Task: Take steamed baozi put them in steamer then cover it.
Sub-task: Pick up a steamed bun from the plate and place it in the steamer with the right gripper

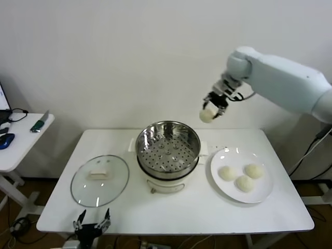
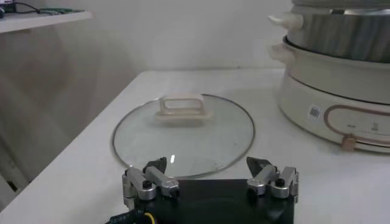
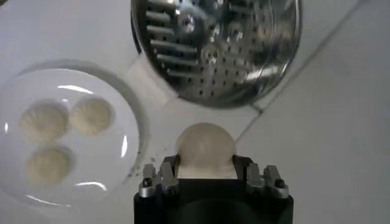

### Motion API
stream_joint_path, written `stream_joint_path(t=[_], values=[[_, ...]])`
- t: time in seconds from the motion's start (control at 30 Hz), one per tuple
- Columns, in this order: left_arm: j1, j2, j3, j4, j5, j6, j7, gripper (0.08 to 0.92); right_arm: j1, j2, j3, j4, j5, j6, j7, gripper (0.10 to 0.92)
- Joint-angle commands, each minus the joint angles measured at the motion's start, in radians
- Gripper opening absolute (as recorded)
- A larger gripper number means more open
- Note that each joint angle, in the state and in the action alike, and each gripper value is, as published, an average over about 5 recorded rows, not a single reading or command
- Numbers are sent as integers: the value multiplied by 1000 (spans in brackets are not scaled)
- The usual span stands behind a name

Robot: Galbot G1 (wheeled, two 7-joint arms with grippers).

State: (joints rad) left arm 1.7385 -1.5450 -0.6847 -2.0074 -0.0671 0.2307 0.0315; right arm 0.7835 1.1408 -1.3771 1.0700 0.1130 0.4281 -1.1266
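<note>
On plate (image 1: 262,193), three baozi (image 1: 244,182).

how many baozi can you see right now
4. Three baozi lie on the white plate right of the steamer. The fourth is held aloft in the right gripper. The steamer is empty.
</note>
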Motion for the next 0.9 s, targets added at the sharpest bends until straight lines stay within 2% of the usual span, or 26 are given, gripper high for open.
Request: stream_joint_path(t=[0.03,0.33,0.57,0.9], values=[[-2,-2,2,-5,1,2,0,823,79,123,-82,111,-33,158,56,611],[13,3,-1,-18,0,-1,-2,823,-139,227,-57,-54,-166,189,116,611],[17,4,-1,-17,0,-5,-5,823,-265,283,17,-246,-336,234,136,611],[15,4,-3,-12,0,-10,-9,823,-329,337,73,-406,-380,262,164,611]])
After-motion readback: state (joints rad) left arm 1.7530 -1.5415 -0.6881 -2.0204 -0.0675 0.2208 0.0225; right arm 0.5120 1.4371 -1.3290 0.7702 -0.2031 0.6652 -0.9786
